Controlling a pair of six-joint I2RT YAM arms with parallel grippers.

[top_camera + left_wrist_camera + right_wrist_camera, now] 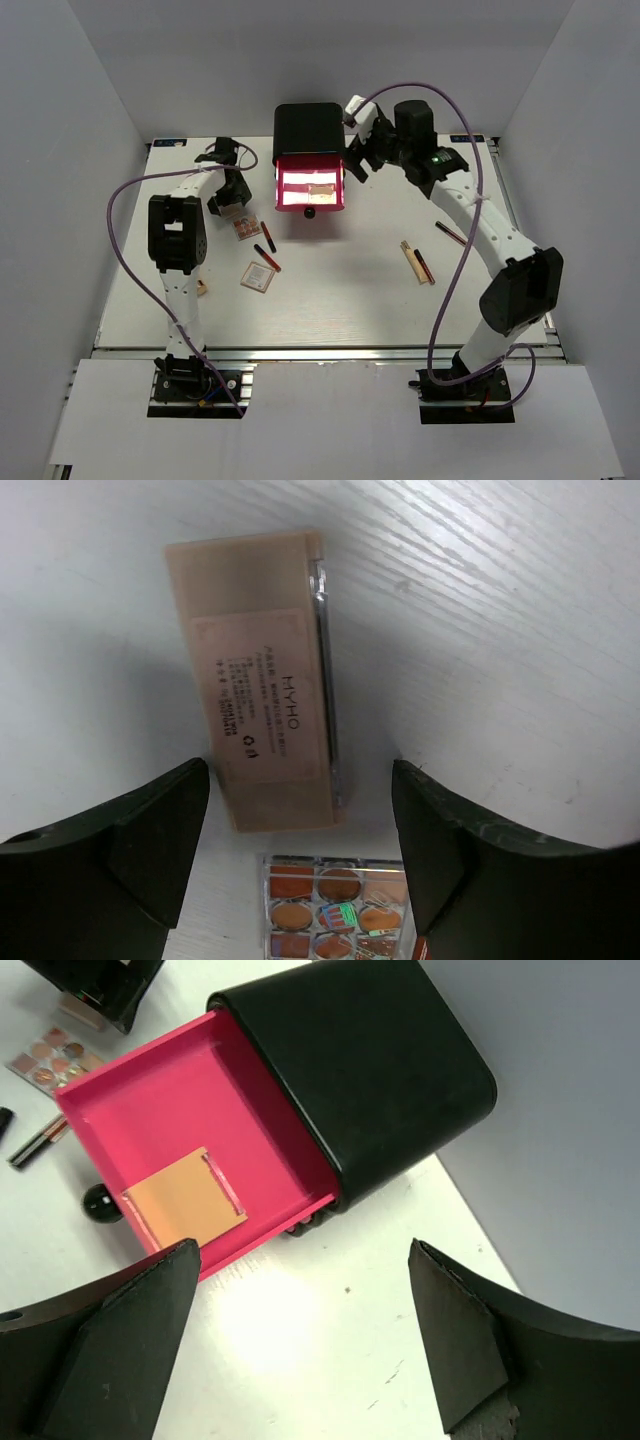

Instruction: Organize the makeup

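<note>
My left gripper (pixel 222 205) is open and empty, low over a tan flat palette (pixel 262 695) that lies label-up on the table between its fingers (pixel 150 830). A clear eyeshadow palette (pixel 335 905) lies just nearer; it also shows in the top view (pixel 246 227). Another square palette (pixel 258 276), two red-and-black sticks (pixel 267 250) and a small tan tube (pixel 201 288) lie on the left. Beige sticks (pixel 410 260) with a red-and-black stick (pixel 424 268), and one more stick (pixel 450 233), lie on the right. My right gripper (pixel 358 150) is open and empty beside the black box (pixel 370 1050).
The black box (pixel 308 128) stands at the back centre with its top pink drawer (pixel 310 187) pulled out. A tan palette (pixel 185 1200) lies in the drawer (pixel 150 1110). The drawer's black knob (pixel 310 212) faces the near side. Grey walls enclose the table.
</note>
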